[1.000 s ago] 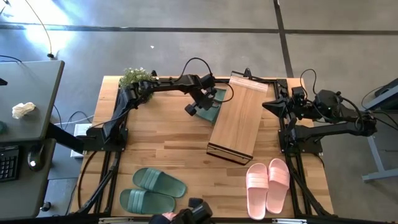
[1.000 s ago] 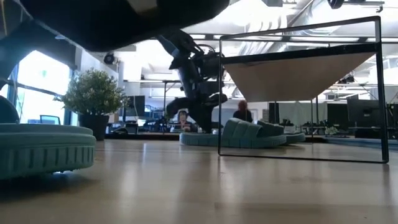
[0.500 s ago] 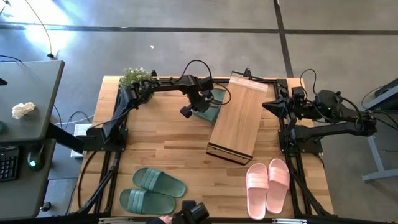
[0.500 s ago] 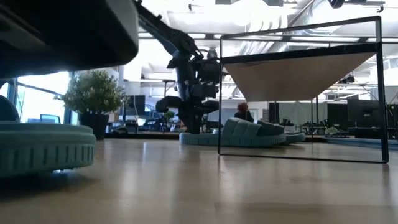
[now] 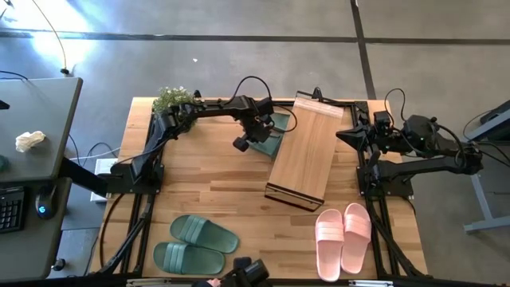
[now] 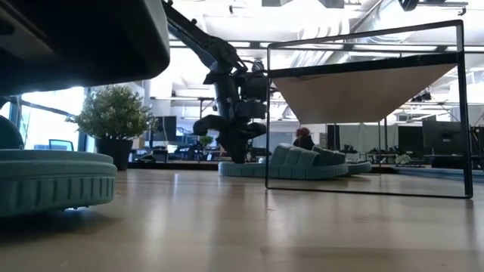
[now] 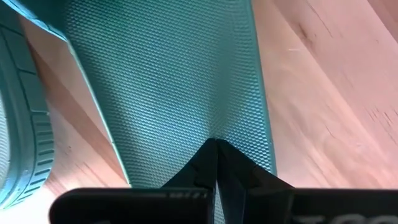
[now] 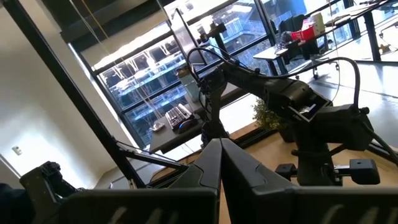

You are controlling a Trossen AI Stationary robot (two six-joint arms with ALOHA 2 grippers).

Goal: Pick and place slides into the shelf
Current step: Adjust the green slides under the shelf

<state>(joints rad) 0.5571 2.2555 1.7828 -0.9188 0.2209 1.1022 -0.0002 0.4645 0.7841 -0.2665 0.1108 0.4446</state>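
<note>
A green slide (image 5: 272,137) lies flat on the table at the far side, beside the left edge of the light-wood shelf (image 5: 307,151). Its strap end (image 6: 302,160) reaches under the shelf. A second green slide (image 7: 18,124) lies close beside it. My left gripper (image 7: 216,146) is shut and points steeply down onto the first slide. My right gripper (image 8: 219,143) is shut, level and high at the table's right edge (image 5: 343,134). Another green pair (image 5: 195,243) and a pink pair (image 5: 344,237) lie near the front edge. My left gripper has its shut fingertips (image 7: 211,155) down on the slide's dotted footbed (image 7: 186,93), toward the heel end, away from the strap. It comes from above, slanting a little. The slide lies flat on the table.
A potted plant (image 5: 174,98) stands at the far left corner. A dark object (image 5: 251,273) sits at the front edge and fills the low view's upper left. The table's middle (image 5: 215,183) is bare wood.
My left gripper has stayed over the green slide's heel end, but it has rolled about its own axis and tipped to point more steeply down. The slide and shelf have kept their places.
</note>
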